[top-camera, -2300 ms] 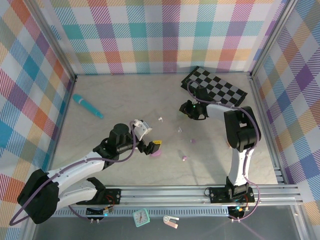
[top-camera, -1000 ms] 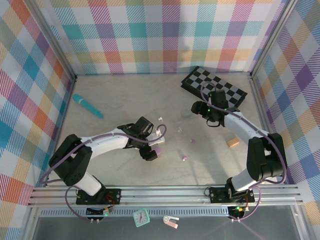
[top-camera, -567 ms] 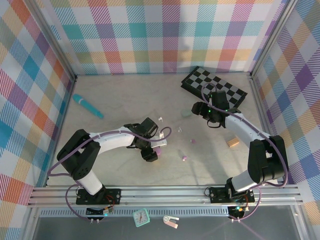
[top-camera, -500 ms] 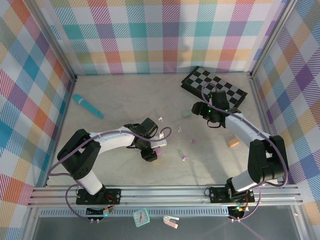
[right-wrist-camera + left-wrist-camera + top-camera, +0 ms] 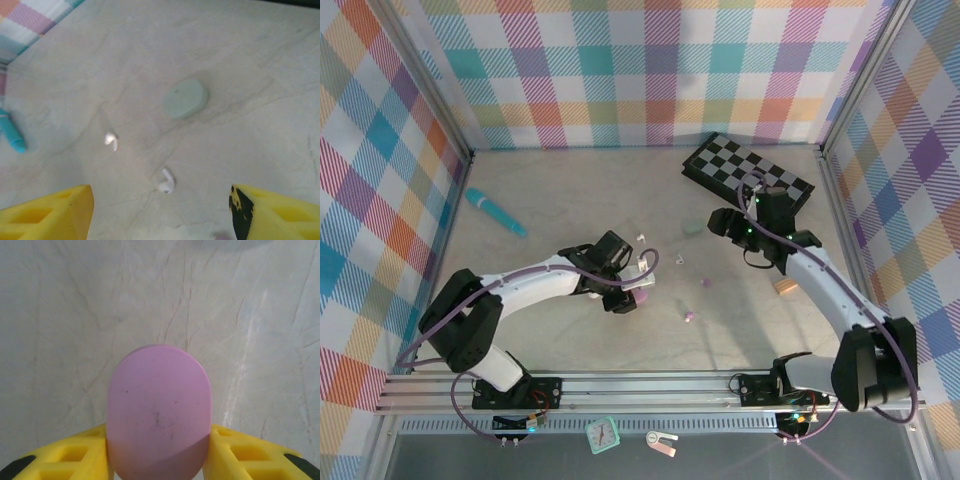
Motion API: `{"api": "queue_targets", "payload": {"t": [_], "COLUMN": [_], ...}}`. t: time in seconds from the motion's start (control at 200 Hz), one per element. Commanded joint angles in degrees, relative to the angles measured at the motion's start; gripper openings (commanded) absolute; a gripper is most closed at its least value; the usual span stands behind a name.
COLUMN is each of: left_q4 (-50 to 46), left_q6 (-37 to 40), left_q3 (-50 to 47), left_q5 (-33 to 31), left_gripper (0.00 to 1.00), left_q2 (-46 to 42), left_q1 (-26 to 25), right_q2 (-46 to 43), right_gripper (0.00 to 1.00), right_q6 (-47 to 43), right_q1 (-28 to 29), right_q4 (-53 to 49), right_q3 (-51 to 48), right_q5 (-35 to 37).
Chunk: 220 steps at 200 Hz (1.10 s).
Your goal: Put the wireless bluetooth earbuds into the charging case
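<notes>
wide grey tabletop (image 5: 570, 200) first. near its middle the left gripper (image 5: 628, 297) is clamped on the pink case (image 5: 159, 410), with yellow fingers (image 5: 65, 460) pressed to both flanks. over on the right, the right gripper (image 5: 161, 200) hangs open with nothing between its fingers. it looks down on the green case (image 5: 186, 98), lying shut and well apart from the pink case. smaller now: two white earbuds (image 5: 166, 182) lie loose near the green case, and two pink earbuds (image 5: 689, 317) lie to the right of the left gripper.

my read is that the step is securing the pink case (its lid looks shut, and i can't tell if it's lifted). keep that squeeze centred and even so the smooth shell can't squirt out. the lid needs opening before any earbud goes in. the right gripper then wants a low, narrow pinch on a stem.
</notes>
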Motion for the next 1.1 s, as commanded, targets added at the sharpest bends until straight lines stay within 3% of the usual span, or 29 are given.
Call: {"api": "queue_targets", "payload": {"t": [0.0, 0.23, 0.46, 0.645, 1.095], "left_q4": [3.8, 14.5, 19.9, 21.2, 23.1], "left_q6": [0.6, 0.2, 0.2, -0.4, -1.8], "left_q3": [-1.4, -3.6, -3.2, -2.6, -1.7], "left_q5": [3.2, 6.4, 7.4, 8.9, 11.6], "left_gripper": [0.44, 0.42, 0.42, 0.42, 0.43], "left_q2": [-3.4, -8.6, -10.4, -10.9, -10.2], "left_q1": [-0.7, -0.7, -0.7, -0.9, -1.5], "right_q2": [-3.7, -9.6, -8.6, -7.2, 0.3], "right_gripper": [0.72, 0.72, 0.7, 0.68, 0.64], "right_q6": [2.1, 6.1, 5.4, 5.3, 6.8], "right_q1": [-0.4, -0.3, 0.9, 5.6, 11.2], "right_q4": [-2.7, -0.6, 4.9, 6.3, 12.8], "right_q3": [-1.8, -7.0, -10.8, -9.7, -5.6], "right_q5": [-8.0, -22.1, -37.4, -37.6, -35.5]}}
